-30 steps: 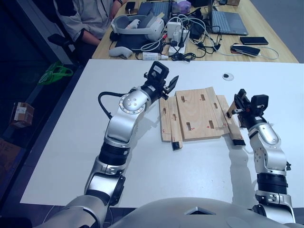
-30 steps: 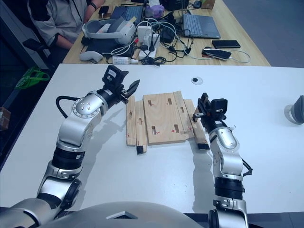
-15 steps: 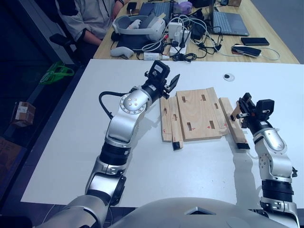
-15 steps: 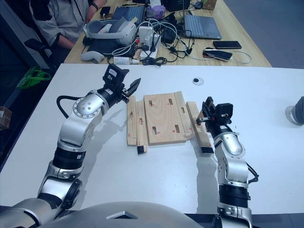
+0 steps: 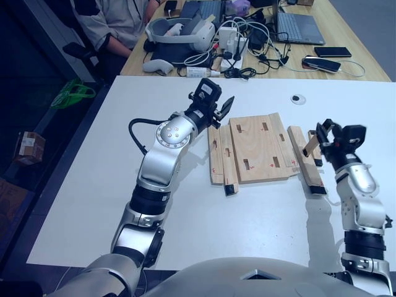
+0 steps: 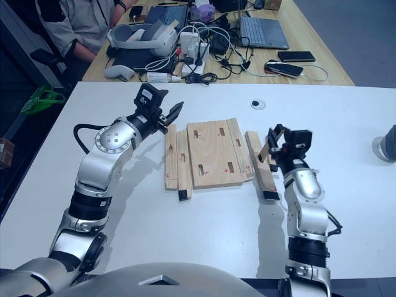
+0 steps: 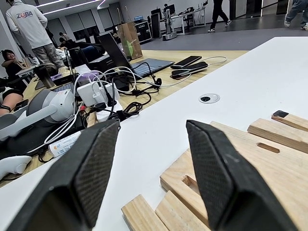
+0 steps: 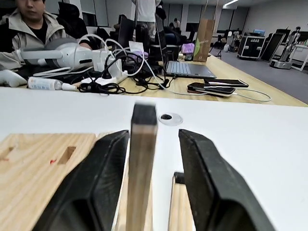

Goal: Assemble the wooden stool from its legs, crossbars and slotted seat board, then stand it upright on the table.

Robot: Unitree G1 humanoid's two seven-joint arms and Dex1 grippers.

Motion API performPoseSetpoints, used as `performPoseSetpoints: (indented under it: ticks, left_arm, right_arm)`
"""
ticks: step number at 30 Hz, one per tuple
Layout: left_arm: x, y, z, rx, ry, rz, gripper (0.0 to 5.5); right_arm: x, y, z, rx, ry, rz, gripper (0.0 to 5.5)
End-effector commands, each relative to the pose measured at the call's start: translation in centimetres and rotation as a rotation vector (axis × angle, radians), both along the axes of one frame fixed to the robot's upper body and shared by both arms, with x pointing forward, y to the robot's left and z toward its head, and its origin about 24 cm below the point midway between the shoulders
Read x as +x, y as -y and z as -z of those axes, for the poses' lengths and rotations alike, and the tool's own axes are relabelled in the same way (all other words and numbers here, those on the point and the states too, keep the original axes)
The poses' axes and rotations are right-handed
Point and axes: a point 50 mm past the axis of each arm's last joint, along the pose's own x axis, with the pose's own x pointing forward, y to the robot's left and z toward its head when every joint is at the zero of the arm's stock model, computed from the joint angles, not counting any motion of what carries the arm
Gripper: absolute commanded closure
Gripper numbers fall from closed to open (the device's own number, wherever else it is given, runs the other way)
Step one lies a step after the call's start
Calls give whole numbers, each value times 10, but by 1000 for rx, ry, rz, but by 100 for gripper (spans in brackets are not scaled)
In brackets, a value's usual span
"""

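The slotted seat board (image 5: 260, 147) lies flat at the table's middle. Two wooden bars (image 5: 216, 158) lie side by side along its left edge, one with a black end (image 5: 229, 187). A leg (image 5: 307, 166) with a black tip lies on the table just right of the board. My right gripper (image 5: 320, 137) hovers over that leg, opening around a short wooden bar (image 8: 141, 163) that is tilted up off the table. At the far left corner of the board my left gripper (image 5: 221, 110) is open, its pads (image 7: 94, 168) wide apart with nothing between them.
A round cable grommet (image 5: 299, 99) sits in the table beyond the board. A wooden desk (image 5: 337, 34) behind carries laptops, a headset, phones and tangled cables. A grey object (image 6: 387, 143) stands at the table's right edge. Bare white table lies in front of the board.
My right gripper has moved to the right, away from the board, and is opening around the short wooden bar. The left arm has stayed still.
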Motion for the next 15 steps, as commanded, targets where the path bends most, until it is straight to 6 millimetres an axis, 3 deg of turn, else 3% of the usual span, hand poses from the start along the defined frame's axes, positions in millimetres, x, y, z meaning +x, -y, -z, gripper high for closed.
performPoseSetpoints:
  ticks: [1,4,7,15]
  left_arm:
    - [0,-2,-3,5,3,1,295]
    - [0,1,-4,-9,-4,8,295]
    - [0,1,-3,-11,-11,1,295]
    - [0,-1,-1,-6,-17,-8,295]
  right_arm:
    - [22,4,-76,15,189,25,365]
    - [40,3,-141,103,341,71,365]
    - [51,0,-174,168,389,89,365]
    - [47,-26,-165,236,310,5,365]
